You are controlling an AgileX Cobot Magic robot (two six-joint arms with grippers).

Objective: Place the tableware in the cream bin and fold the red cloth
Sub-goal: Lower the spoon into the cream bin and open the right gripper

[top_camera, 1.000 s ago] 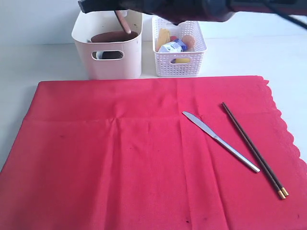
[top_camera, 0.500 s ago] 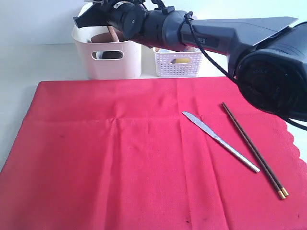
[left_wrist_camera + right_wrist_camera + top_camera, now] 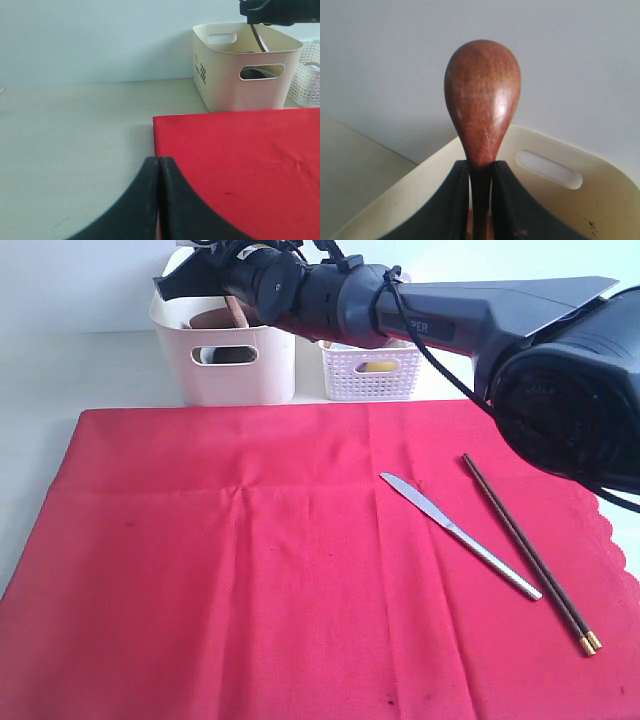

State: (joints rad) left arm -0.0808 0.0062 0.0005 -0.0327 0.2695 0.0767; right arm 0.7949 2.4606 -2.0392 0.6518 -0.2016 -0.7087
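Exterior view: upper left, the right jaws hang over the cream bin (image 3: 225, 365), the wooden spoon (image 3: 237, 308) dipping inside. The knife (image 3: 460, 535) and chopsticks (image 3: 527, 552) lie right of centre on the red cloth (image 3: 250, 570).

Left wrist view: left jaws pressed together, empty.

Right wrist view: right jaws pinch the wooden spoon's neck; best to lower it deep before releasing.

The exterior camera sits high over the near edge of the table (image 3: 60, 370). It looks down across the red cloth (image 3: 250, 570) to the cream bin (image 3: 240, 375) at the far edge, with the right arm (image 3: 450, 320) close before the lens. The left wrist camera sits low over the table, facing past the left claw (image 3: 159, 172) toward that bin. Both views share the bin and the cloth's far left corner. The right wrist camera looks along the right claw (image 3: 481, 172), very near the brown wooden spoon (image 3: 482, 100), with the bin's rim behind.
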